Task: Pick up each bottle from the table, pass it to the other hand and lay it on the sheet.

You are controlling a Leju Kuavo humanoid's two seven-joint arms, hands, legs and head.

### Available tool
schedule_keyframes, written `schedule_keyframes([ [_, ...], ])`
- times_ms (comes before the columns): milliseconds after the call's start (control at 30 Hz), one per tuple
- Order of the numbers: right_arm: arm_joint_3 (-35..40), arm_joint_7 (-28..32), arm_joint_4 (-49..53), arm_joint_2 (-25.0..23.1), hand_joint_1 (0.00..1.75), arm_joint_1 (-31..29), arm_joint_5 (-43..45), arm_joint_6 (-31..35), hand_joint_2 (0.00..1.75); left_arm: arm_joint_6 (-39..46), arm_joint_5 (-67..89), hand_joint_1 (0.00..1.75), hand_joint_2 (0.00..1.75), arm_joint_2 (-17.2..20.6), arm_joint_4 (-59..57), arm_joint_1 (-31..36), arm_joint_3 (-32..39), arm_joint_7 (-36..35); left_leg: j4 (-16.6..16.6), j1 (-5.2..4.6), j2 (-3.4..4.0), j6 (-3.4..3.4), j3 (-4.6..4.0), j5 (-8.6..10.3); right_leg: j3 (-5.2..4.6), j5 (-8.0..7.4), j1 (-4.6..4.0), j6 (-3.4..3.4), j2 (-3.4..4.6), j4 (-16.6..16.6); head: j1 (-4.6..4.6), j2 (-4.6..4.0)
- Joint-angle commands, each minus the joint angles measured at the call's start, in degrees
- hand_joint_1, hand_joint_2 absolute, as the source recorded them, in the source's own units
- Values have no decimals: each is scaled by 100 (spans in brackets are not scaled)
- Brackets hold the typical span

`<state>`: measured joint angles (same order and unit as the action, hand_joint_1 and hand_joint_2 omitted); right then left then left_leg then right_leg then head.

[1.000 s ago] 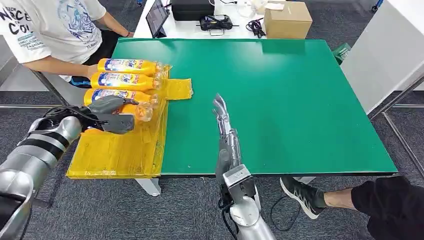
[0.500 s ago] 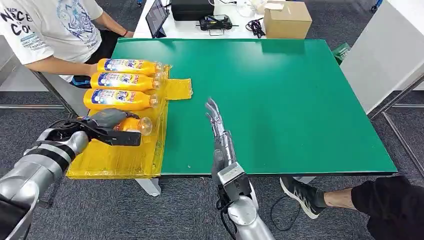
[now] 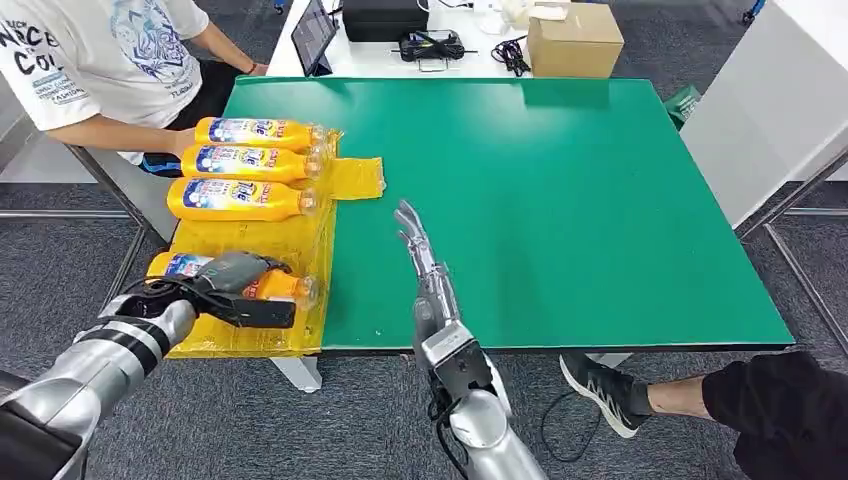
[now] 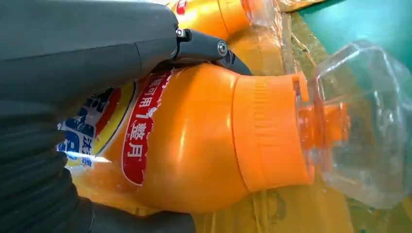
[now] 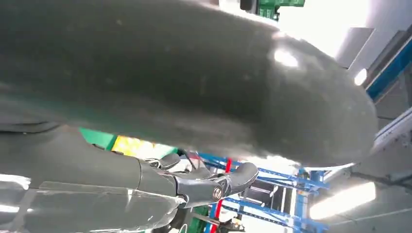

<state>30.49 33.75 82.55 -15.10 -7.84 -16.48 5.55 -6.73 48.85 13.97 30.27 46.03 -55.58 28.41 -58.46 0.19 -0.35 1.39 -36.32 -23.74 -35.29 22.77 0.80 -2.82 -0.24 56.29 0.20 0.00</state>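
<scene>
While left robot hand [image 3: 232,285] grips bottle [image 3: 275,287], three bottles [image 3: 240,199] lie beyond.

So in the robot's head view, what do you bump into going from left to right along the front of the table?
Left hand holding a bottle → yellow sheet → right hand → green table.

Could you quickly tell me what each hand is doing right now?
Left hand: holding an orange bottle over the yellow sheet.
Right hand: open, holding nothing.
</scene>
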Motion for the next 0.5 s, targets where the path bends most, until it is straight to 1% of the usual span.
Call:
schedule_keyframes([
  [33, 167, -17, -560, 96, 0, -279, 1, -37, 0, -216, -269, 154, 175, -175, -305, -267, 164, 133, 14, -2, 14, -3, 39, -7, 34, 3, 1, 7, 13, -12, 2, 0],
  [67, 169, -19, -567, 96, 0, -281, 0, -40, 0, -235, -324, 38, 175, -186, -309, -285, 210, 141, 18, 0, 19, -6, 60, -13, 54, 7, -1, 12, 18, -15, 0, 0],
  [100, 172, -27, -578, 95, 0, -283, -4, -46, 0, -216, -415, 0, 175, -197, -256, -345, 323, 142, 12, 0, 15, -4, 47, -9, 42, 5, -1, 9, 14, -11, 2, 0],
  [167, 174, -28, -581, 94, 0, -277, -4, -49, 0, -223, -507, 0, 175, -236, -207, -426, 411, 192, 11, -2, 9, -3, 41, -5, 38, 3, 1, 6, 10, -9, 0, 0],
  [200, 174, -28, -581, 94, 0, -277, -4, -49, 0, -223, -507, 0, 175, -236, -207, -426, 411, 192, 16, 1, 13, -5, 59, -10, 55, 5, -1, 10, 13, -16, 2, 0],
  [267, 174, -28, -581, 94, 0, -277, -4, -49, 0, -223, -507, 0, 175, -236, -207, -426, 411, 192, 10, -2, 9, -2, 39, -5, 35, 2, 2, 6, 10, -8, 2, 0],
  [300, 174, -28, -581, 94, 0, -277, -4, -49, 0, -223, -507, 0, 175, -236, -207, -426, 411, 192, 13, 0, 13, -4, 55, -10, 50, 5, 0, 10, 14, -12, 2, 0],
  [367, 174, -28, -581, 94, 0, -277, -4, -49, 0, -223, -507, 0, 175, -236, -207, -426, 411, 192, 10, -3, 5, -2, 42, -5, 39, 3, 3, 6, 8, -7, 2, 0],
  [400, 174, -28, -581, 94, 0, -277, -4, -49, 0, -223, -507, 0, 175, -236, -207, -426, 411, 192, 14, 2, 16, -8, 77, -19, 72, 13, -3, 16, 17, -13, 4, 0],
  [433, 174, -28, -581, 94, 0, -277, -4, -49, 0, -223, -507, 0, 175, -236, -207, -426, 411, 192, 14, -1, 11, -5, 56, -9, 52, 5, 0, 10, 15, -12, 4, 0],
  [467, 174, -28, -581, 94, 0, -277, -4, -49, 0, -223, -507, 0, 175, -236, -207, -426, 411, 192, 17, 2, 18, -8, 71, -14, 65, 8, -3, 15, 21, -16, 2, 0],
  [500, 174, -28, -581, 94, 0, -277, -4, -49, 0, -223, -507, 0, 175, -236, -207, -426, 411, 192, 16, 0, 13, -7, 66, -11, 62, 7, -1, 13, 16, -14, 4, 0],
])
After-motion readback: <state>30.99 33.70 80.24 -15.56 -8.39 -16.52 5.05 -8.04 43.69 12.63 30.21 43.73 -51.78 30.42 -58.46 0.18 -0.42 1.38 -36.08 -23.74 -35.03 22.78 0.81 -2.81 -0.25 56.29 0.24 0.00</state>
